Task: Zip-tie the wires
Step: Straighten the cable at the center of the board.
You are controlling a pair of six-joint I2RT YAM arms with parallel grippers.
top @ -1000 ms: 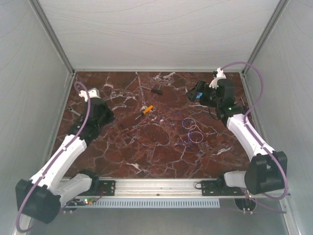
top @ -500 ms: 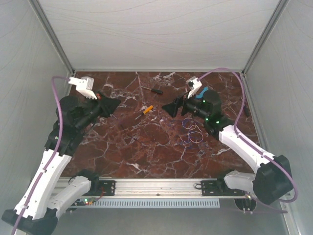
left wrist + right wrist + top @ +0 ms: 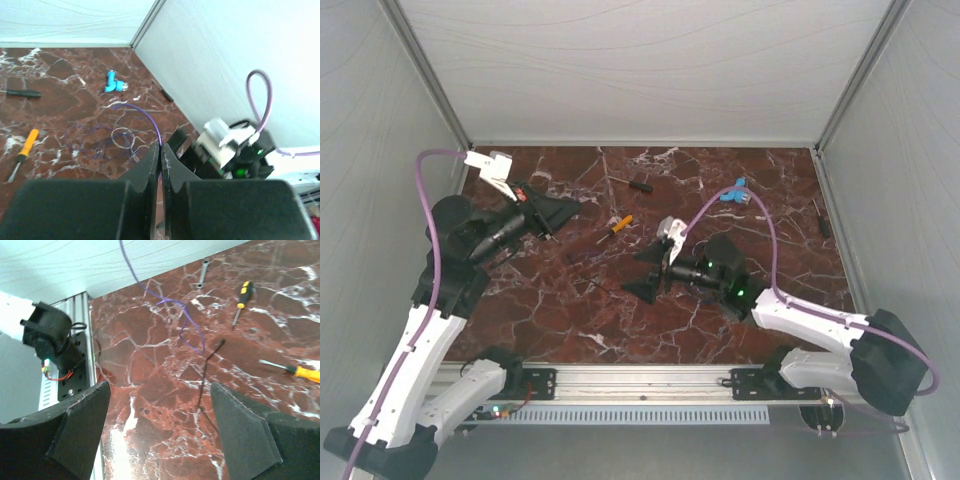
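Observation:
The wires (image 3: pixel 102 137) lie as thin purple and whitish loops on the marble; in the top view my right arm covers them. My left gripper (image 3: pixel 575 206) is raised at the left and points right. Its jaws (image 3: pixel 161 147) are pressed together on a thin purple wire strand (image 3: pixel 142 114) that arcs away from the tips. The strand (image 3: pixel 186 322) also shows in the right wrist view, hanging down to the table beside a thin black tie (image 3: pixel 206 375). My right gripper (image 3: pixel 638 273) is wide open and empty (image 3: pixel 160 390), low over mid-table, pointing left.
An orange-handled screwdriver (image 3: pixel 620 223) and a black-handled one (image 3: pixel 640 184) lie at the back middle. A small blue object (image 3: pixel 112 82) lies behind the wires. A wrench (image 3: pixel 202 271) and a yellow-and-black screwdriver (image 3: pixel 243 293) lie at the left. Grey walls enclose the table.
My right arm has swung from the back right to mid-table, its open gripper now pointing left over where the wires showed. My left arm has risen and turned its gripper rightward.

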